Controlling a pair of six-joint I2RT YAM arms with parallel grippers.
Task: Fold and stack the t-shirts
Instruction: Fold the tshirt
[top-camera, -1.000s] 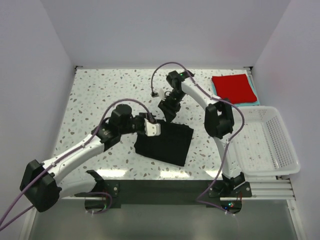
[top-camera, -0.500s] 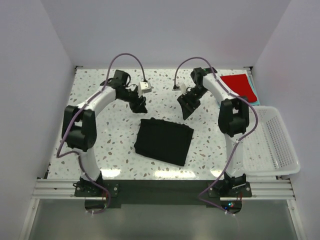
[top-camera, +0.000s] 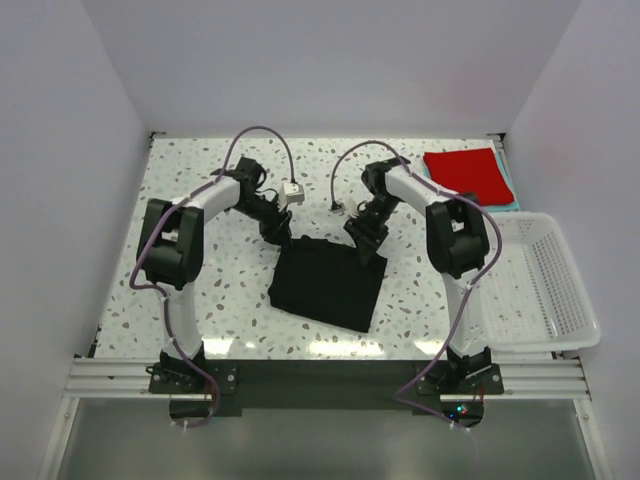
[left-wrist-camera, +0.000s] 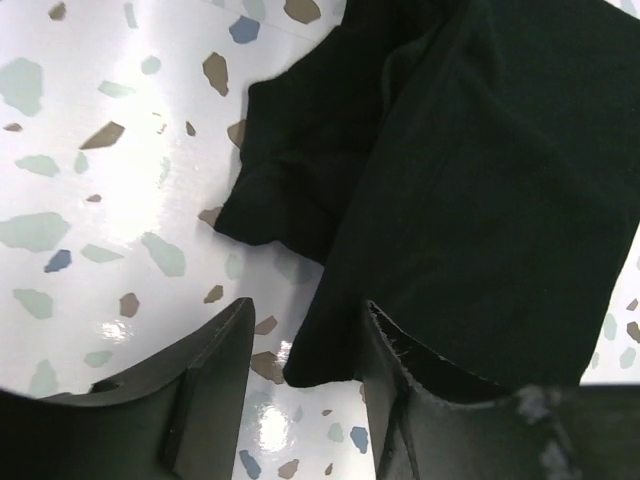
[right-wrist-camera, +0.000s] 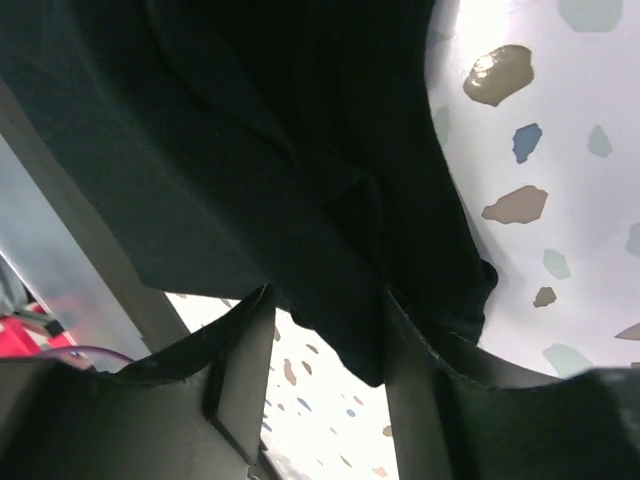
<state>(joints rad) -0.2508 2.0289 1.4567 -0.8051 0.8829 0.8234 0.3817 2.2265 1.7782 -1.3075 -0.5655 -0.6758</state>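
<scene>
I judge the black t-shirt (top-camera: 327, 283) is mid-fold: it lies at the table's centre as a rough rectangle, its 12 o'clock edge bunched rather than flat. Both arms reach to that far edge. The left gripper (left-wrist-camera: 300, 395) sits at the shirt's 11 o'clock corner, fingers part-way open and straddling the cloth edge, with bare table showing beside it, so nothing is pinched. The right gripper (right-wrist-camera: 330, 385) is at the 1 o'clock corner, also half open, with a hanging fold between its fingers but not clamped.

Next I'd close both on their corners together, lift, and carry the far edge toward 6 o'clock, keeping the layers even.

The white mesh basket (top-camera: 525, 295) at 3 o'clock holds nothing. At 1 o'clock the red t-shirt (top-camera: 468, 175) lies folded on the teal t-shirt (top-camera: 512, 195), on the table and outside the basket.
</scene>
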